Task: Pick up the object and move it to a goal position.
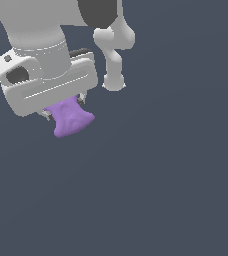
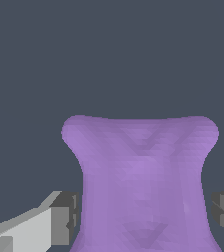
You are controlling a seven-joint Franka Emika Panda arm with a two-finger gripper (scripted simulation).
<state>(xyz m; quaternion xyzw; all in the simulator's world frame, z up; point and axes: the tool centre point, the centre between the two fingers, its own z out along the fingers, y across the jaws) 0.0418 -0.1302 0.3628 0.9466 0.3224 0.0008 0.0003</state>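
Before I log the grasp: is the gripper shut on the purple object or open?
Shut on it, most likely. The purple object sits between the gripper pads at its waist in the wrist view; actual contact isn't resolvable.

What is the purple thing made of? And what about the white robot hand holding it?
The purple lump looks like matte clay or soft rubber: dull, no shine, with rounded flared ends. It is only a simulator render, so that is a guess. The white gripper looks like smooth hard plastic or painted metal, with flat faces and crisp edges; its finger pads look darker grey, perhaps rubber.
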